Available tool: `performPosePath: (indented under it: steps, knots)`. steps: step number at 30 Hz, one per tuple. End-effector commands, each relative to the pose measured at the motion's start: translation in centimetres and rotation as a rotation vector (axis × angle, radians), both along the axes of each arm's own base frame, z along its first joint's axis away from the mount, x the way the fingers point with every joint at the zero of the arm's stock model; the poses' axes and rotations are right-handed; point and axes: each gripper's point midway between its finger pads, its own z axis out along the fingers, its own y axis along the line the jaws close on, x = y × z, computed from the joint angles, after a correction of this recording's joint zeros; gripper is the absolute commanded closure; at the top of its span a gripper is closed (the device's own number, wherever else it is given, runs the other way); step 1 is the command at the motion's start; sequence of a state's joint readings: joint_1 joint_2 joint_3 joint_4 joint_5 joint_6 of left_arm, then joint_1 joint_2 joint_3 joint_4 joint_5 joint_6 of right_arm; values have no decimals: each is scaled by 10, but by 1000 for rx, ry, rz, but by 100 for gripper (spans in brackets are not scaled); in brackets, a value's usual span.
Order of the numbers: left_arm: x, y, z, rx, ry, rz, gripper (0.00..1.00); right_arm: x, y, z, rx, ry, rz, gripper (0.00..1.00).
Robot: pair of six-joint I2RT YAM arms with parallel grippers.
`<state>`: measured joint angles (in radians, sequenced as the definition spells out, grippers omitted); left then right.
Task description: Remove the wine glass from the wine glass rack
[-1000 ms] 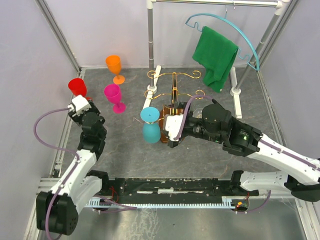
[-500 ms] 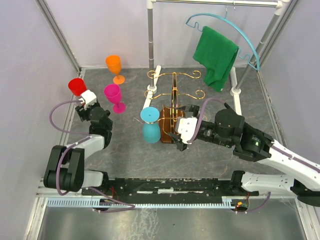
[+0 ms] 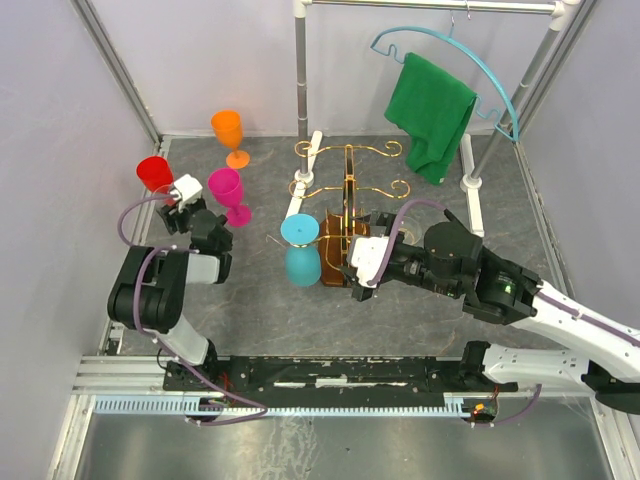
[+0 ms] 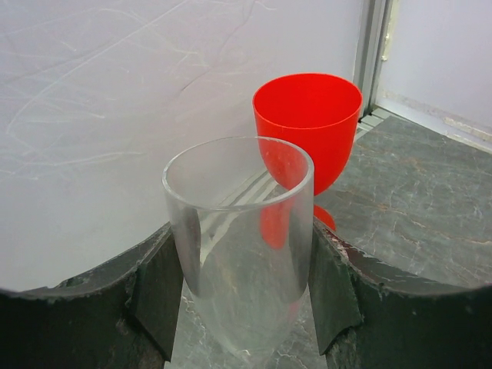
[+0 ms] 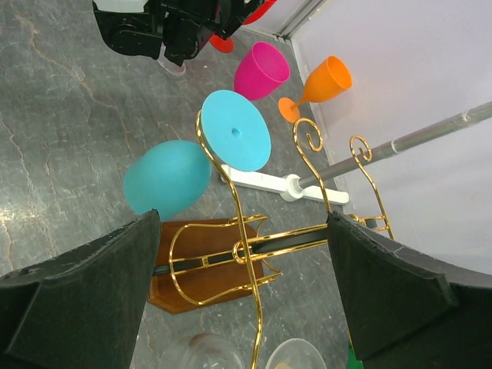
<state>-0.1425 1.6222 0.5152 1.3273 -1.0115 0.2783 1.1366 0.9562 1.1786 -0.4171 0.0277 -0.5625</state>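
At the left side of the desk [image 3: 262, 305], the left end effector [image 4: 242, 304] is closed on a clear wine glass [image 4: 240, 246]. One finger presses each side of the bowl. The glass stands upright, rim up. Whether its foot rests on the desk cannot be determined. A red glass [image 4: 309, 123] stands upright just behind it, near the side wall.

The wine glass rack [image 3: 348, 195] stands at mid-desk, well apart from the clear wine glass. A blue wine glass [image 3: 301, 262] hangs upside down on the rack's left side. Its foot is lodged in a gold wire arm and its bowl hangs below.

The right end effector [image 5: 242, 227] is at the near side of the rack with its fingers spread wide, gripping nothing. The rack's base and wire arms show in the gap between them.

A pink glass [image 3: 227, 190] and an orange glass [image 3: 229, 130] stand upright on the desk left of the rack. A green towel [image 3: 432, 115] hangs from a blue hanger [image 3: 455, 48] at the rear right.
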Motion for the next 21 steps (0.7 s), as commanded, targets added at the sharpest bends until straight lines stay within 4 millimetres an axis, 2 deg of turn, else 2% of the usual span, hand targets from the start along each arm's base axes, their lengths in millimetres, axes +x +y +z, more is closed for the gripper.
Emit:
performPosePath:
  steps: [1, 6, 21]
  knots:
    - [-5, 5, 23, -31, -161, 53, 47, 3, -1, 18, 66, -28, -20, 4]
    - [-8, 0, 15, -51, -170, 59, 43, 4, -1, 16, 65, -27, -23, 4]
    - [-7, -18, -6, -71, -136, 39, 39, 4, -4, 14, 65, -22, -31, 7]
